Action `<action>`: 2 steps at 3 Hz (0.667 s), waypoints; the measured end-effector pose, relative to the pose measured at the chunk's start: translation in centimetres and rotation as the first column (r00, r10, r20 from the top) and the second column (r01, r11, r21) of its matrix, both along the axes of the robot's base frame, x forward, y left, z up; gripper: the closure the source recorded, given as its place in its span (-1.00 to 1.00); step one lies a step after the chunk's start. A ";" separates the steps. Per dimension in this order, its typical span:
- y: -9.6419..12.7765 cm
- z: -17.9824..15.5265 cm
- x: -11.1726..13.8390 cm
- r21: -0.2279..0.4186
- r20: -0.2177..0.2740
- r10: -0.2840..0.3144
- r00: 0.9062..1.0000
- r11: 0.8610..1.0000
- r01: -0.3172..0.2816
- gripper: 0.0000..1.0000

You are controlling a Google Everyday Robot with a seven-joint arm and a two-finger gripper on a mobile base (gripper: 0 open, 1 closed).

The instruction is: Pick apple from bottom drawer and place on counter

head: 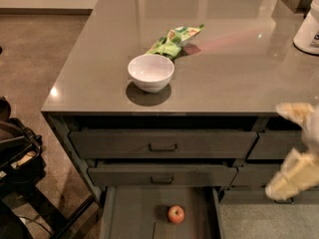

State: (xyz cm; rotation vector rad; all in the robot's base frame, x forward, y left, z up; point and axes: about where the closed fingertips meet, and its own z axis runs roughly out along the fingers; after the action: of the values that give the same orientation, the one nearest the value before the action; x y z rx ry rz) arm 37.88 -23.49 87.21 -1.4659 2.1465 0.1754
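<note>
The small red-orange apple lies on the floor of the open bottom drawer, near its middle, at the bottom of the camera view. The glossy grey-brown counter tops the dark cabinet above it. My gripper hangs at the right edge, in front of the right-hand drawer fronts and below the counter's edge. Its two cream fingers stand apart with nothing between them. It is to the right of the apple and higher up.
A white bowl and a green snack bag sit on the counter. A white container stands at its far right. Two shut drawers with bar handles are above the open one. Dark equipment stands on the floor at left.
</note>
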 end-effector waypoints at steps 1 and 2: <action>-1.5 -2.3 -1.8 0.069 0.009 -0.090 0.996 0.994 0.090 -1.00; -1.3 -3.2 -1.6 0.074 -0.007 -0.089 0.996 0.993 0.090 -1.00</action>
State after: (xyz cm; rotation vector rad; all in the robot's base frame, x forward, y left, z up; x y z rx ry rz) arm 36.27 -24.76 83.99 -1.3262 2.1799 0.2227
